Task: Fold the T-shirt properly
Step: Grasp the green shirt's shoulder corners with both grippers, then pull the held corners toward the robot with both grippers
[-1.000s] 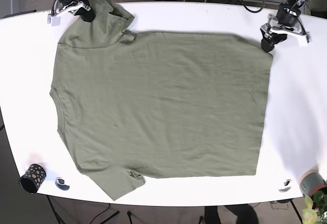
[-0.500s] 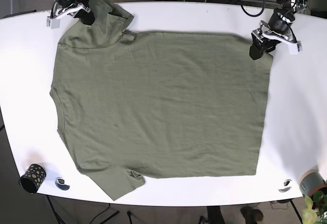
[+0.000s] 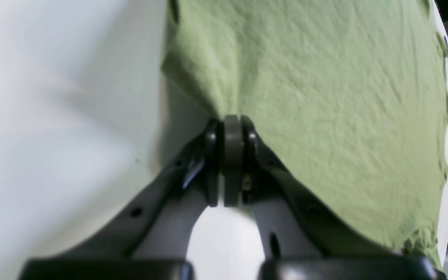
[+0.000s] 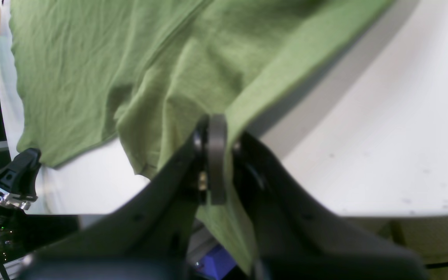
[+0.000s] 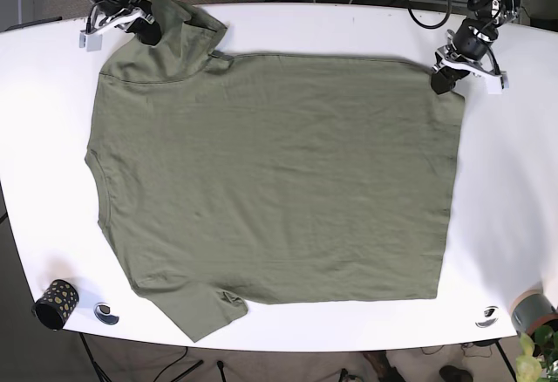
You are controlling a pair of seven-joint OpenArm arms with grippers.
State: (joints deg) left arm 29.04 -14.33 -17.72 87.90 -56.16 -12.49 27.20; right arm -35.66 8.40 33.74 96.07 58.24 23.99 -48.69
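One olive-green T-shirt (image 5: 270, 181) of soft, finely wrinkled cotton-like cloth is spread flat on the smooth white desk (image 5: 506, 190), and most of the desk surface is covered by it. The body of the shirt forms a wide rectangle; one short sleeve (image 5: 205, 308) points toward the near edge of the desk, and the other sleeve (image 5: 179, 29) is folded over itself near the far left corner.

Two grippers are seen, both of dark matte plastic. The left gripper (image 3: 231, 124) is placed at the far right corner of the shirt, and its jaws are pressed together on a pinch of the cloth, which is pulled into a small peak between them. The right gripper (image 4: 214, 126) is placed at the folded sleeve near the far left corner of the desk, and its jaws are also closed on the hem, with the cloth hanging in loose folds around them.

At the near left corner of the desk one black cup with yellow dots (image 5: 57, 302) is standing, and one small round object (image 5: 106, 313) lies just beside it. Another small round object (image 5: 486, 317) is seen near the near right corner.
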